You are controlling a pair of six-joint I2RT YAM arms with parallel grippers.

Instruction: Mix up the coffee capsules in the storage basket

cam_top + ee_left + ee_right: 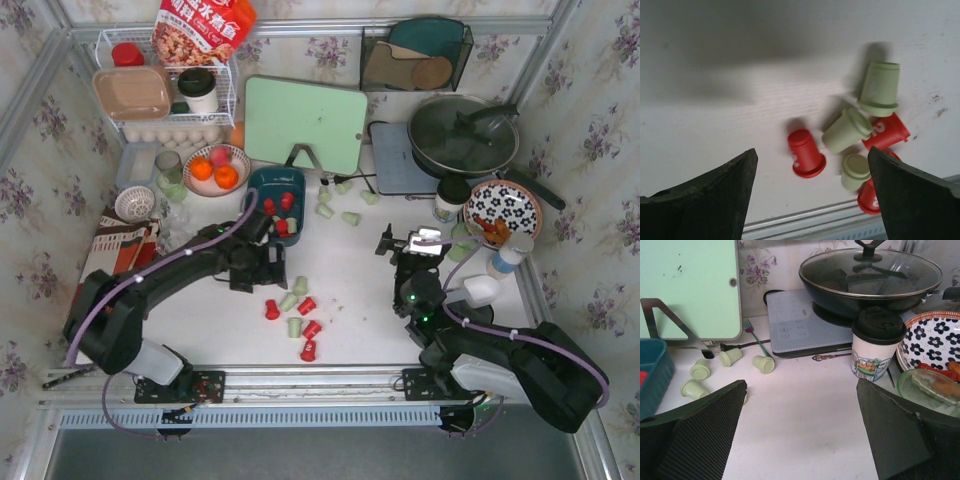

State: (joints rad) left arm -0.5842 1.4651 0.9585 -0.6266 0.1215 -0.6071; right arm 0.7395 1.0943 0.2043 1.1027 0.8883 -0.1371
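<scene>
Both grippers are spread wide with nothing held, the left gripper [810, 200] moving low over loose coffee capsules [806, 153], while the storage basket [262, 182] is seen just beyond it.

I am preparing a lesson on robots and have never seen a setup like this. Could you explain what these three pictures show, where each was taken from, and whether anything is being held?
Two robot arms are bolted at a table's near edge. The overhead picture looks down on both; the other two come from cameras on each wrist.

The left gripper is open and empty, hanging over loose red and pale green coffee capsules. The right gripper is also open and empty, facing a lidded pan and a cup.

The teal storage basket holds some red capsules; more green ones lie beside it.
</scene>
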